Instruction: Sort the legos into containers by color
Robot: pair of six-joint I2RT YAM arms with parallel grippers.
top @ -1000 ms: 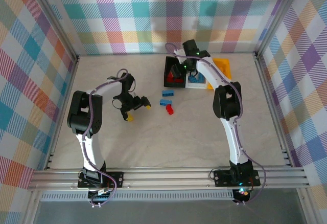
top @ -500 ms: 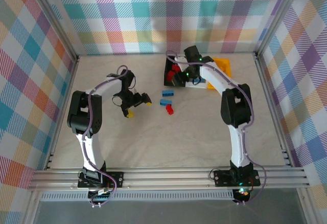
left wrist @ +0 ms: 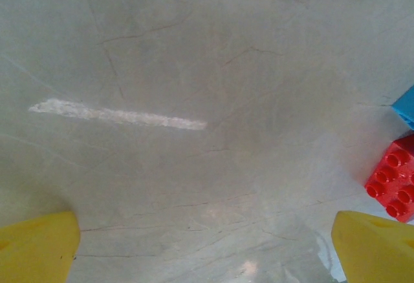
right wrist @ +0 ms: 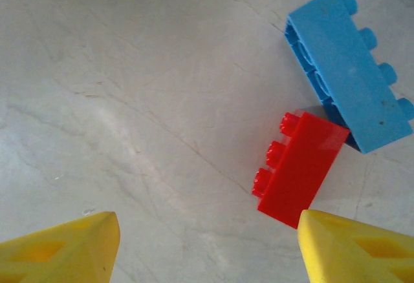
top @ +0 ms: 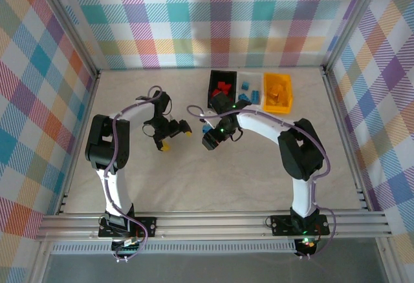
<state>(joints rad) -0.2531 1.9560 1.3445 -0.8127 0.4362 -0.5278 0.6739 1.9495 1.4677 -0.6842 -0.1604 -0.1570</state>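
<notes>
Since the red brick [right wrist: 297,170] sits just beside the blue brick [right wrist: 349,70], right of the gap between the fingers [right wrist: 58,251], a pinch could miss it or drag both. The right gripper [right wrist: 207,251] hangs low over them, spread and empty, arm bowed toward mid-frame; the left gripper [left wrist: 207,251] hovers spread too. The black bin [top: 211,88] waits upper centre.

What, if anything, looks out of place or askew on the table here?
Nothing is spilled or damaged. Two loose bricks lie tipped on their sides with studs pointing sideways: a red brick beside a blue brick, whose hollow underside shows. The table also bears a white streak, like a scuff.
</notes>
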